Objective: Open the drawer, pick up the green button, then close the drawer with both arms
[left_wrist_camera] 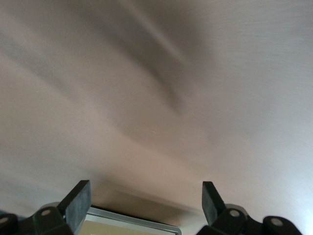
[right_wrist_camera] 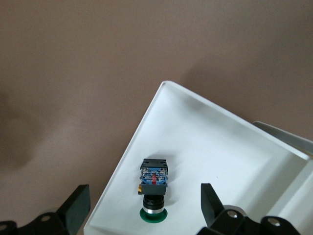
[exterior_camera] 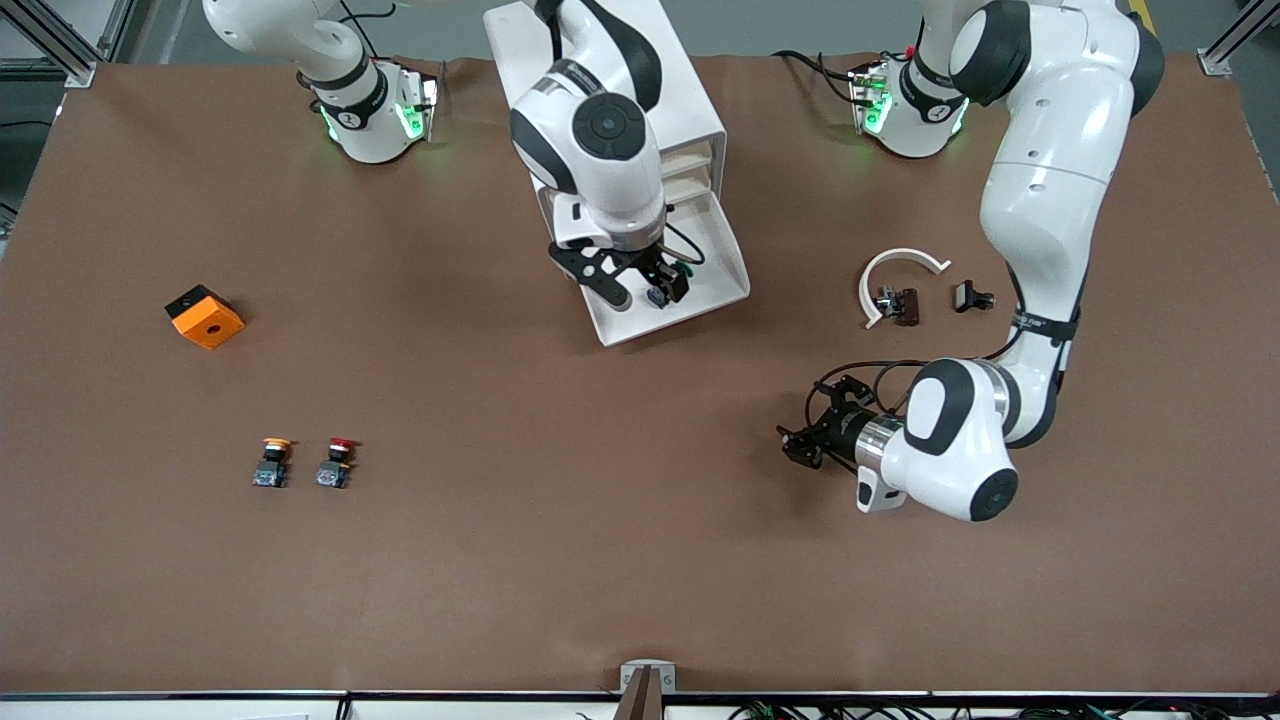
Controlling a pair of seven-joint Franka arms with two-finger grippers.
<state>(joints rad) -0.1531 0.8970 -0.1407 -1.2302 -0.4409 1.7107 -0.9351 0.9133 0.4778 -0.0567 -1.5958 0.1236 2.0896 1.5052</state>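
The white cabinet (exterior_camera: 690, 110) stands at the table's robot side, with its lowest drawer (exterior_camera: 720, 270) pulled out. The green-capped button (exterior_camera: 657, 298) lies on its side in the drawer, near the front corner; it also shows in the right wrist view (right_wrist_camera: 153, 191) on the drawer floor (right_wrist_camera: 220, 147). My right gripper (exterior_camera: 645, 290) is open well above the drawer, and in the right wrist view (right_wrist_camera: 144, 196) its fingers stand apart on either side of the button without touching it. My left gripper (exterior_camera: 795, 445) is open and empty, low over bare table toward the left arm's end, and shows in the left wrist view (left_wrist_camera: 146, 193).
An orange block (exterior_camera: 205, 317) lies toward the right arm's end. A yellow-capped button (exterior_camera: 272, 463) and a red-capped button (exterior_camera: 335, 462) stand nearer the front camera. A white curved piece (exterior_camera: 895, 275) and small black parts (exterior_camera: 900, 305) lie by the left arm.
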